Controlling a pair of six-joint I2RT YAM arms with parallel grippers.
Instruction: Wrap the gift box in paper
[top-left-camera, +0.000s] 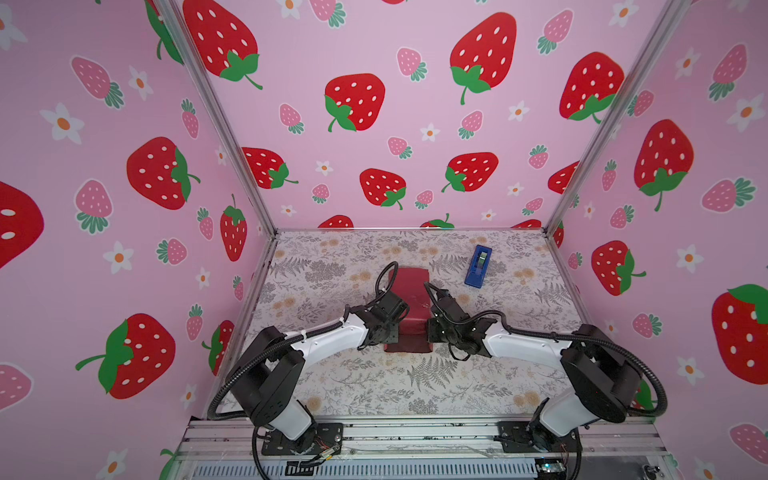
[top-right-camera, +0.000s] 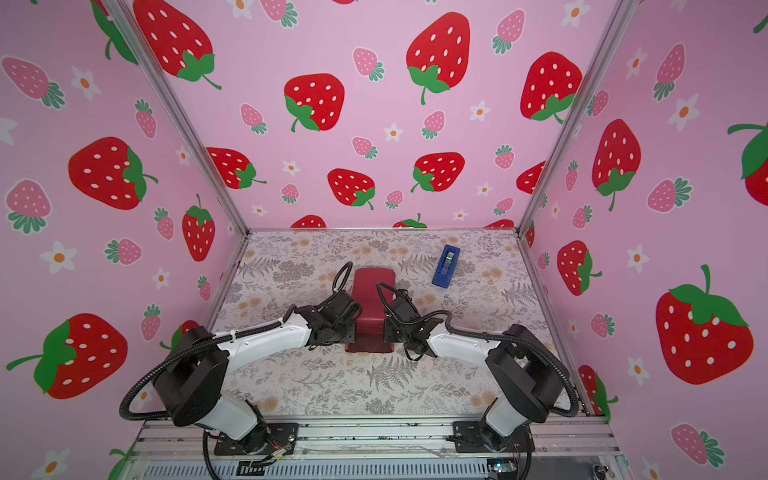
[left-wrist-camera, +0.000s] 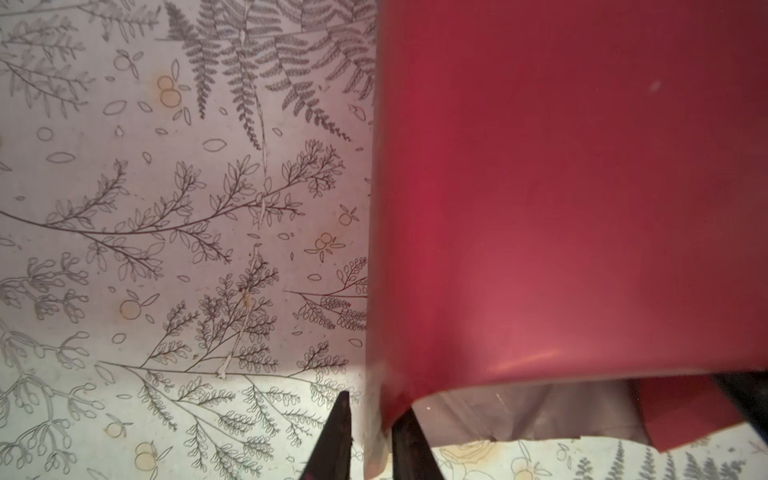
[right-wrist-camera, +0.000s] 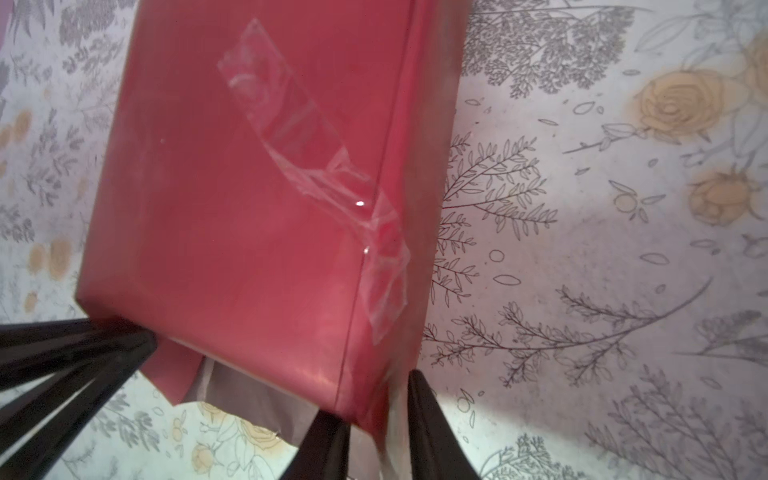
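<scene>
The dark red paper (top-left-camera: 411, 299) (top-right-camera: 371, 297) is wrapped into a tube lying on the table between my two arms. The gift box is hidden inside it. A strip of clear tape (right-wrist-camera: 316, 166) crosses the paper's seam (right-wrist-camera: 374, 232). At the tube's near, open end the pale inside of the paper shows. My left gripper (left-wrist-camera: 374, 419) stands narrowly open astride the left side edge of the paper (left-wrist-camera: 561, 208). My right gripper (right-wrist-camera: 378, 399) is narrowly open astride the right near corner of the paper (right-wrist-camera: 249, 216). In both top views the wrists hide the fingertips.
A blue tape dispenser (top-left-camera: 478, 266) (top-right-camera: 446, 266) lies at the back right of the floral table (top-left-camera: 415, 382). Strawberry-print walls close the back and both sides. The left arm's dark fingers (right-wrist-camera: 75, 365) show in the right wrist view, beside the paper's near end.
</scene>
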